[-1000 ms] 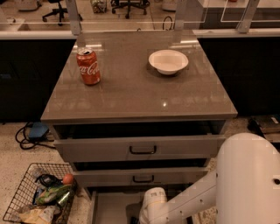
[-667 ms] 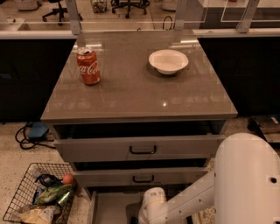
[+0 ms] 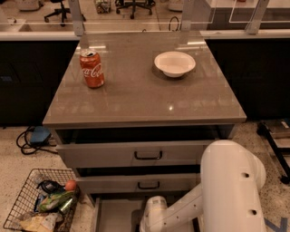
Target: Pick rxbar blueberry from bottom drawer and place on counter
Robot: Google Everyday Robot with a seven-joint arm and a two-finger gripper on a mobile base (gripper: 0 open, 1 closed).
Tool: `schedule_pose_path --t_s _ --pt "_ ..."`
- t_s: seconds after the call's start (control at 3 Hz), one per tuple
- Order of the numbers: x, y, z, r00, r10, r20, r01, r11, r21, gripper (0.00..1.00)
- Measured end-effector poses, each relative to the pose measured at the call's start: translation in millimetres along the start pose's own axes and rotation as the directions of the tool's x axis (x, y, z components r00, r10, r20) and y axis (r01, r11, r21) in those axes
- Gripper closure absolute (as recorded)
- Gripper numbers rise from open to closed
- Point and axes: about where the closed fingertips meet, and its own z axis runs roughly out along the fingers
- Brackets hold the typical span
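Floor: pale, speckled | near left: wire basket, cables | far: office chairs, ledge with posts | gripper: hidden, near bottom edge

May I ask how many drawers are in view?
3: top drawer, middle drawer beneath it, bottom drawer open lowest, where the arm reaches; the hand is out of view.

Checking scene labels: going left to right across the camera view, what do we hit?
Wire floor basket of clutter → red cola can → white round bowl → bulky white robot shoulder. The gripper is out of view, past the lower edge where the arm reaches into the open grey bottom drawer.
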Motion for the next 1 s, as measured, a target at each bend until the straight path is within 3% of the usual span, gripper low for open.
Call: schedule_pose_path --t_s 0.33,1.0 --pt "2.8 3.4 26.6 1.0 0.021 -0.008 -0.022 0.9996 -0.017 0.0" --pt "18.4 6.8 41.6 0.998 0.055 -0.023 -0.055 0.9981 0.028 0.0"
